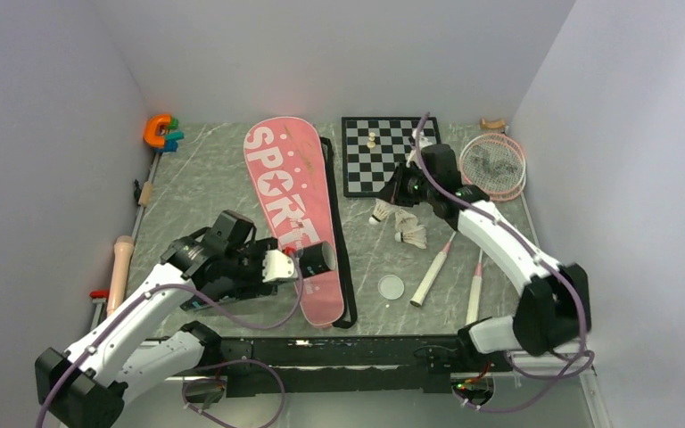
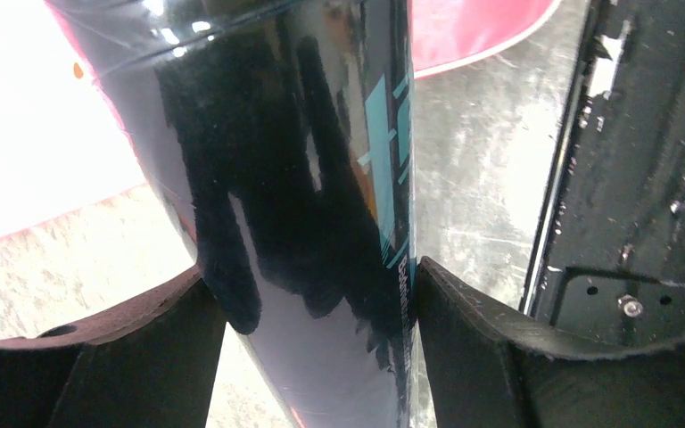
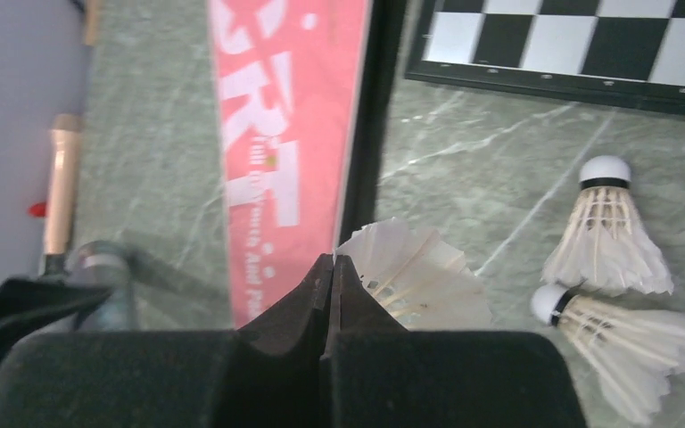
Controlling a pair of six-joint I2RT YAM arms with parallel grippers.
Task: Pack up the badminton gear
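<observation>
Left hand (image 2: 321, 299) was clenched on the black tube (image 2: 303, 178), one finger pressed to each side of its wall. In the overhead view the tube sat at centre-left, held over the near end of the pink "SPORT" bag (image 1: 290, 201), one round end turned to the right.

Judged: the tube is light, hollow and stiff. Its glossy skin looked slippery, so a grip across the mid-body suits it, firm but not crushing.

Right hand (image 3: 330, 272) had its fingers pressed together with no gap seen. The first shuttlecock (image 3: 428, 281) lay just beyond the tips. Could not tell whether a feather was caught. The second shuttlecock (image 3: 606, 232) and third shuttlecock (image 3: 629, 343) lay just beside each other on the tabletop (image 1: 205, 196), at the right of the right-wrist view.

Judged: the shuttlecocks are near weightless and their skirts fragile. Take them by the cork end, not the feathers.

Appearance: the tube was black with teal print and small pale lettering. The shuttlecocks had white feathers and a white cork with a dark band. The two rackets (image 1: 492, 165) were pink-framed, heads at upper right of the overhead view, white handles running toward lower centre.
</observation>
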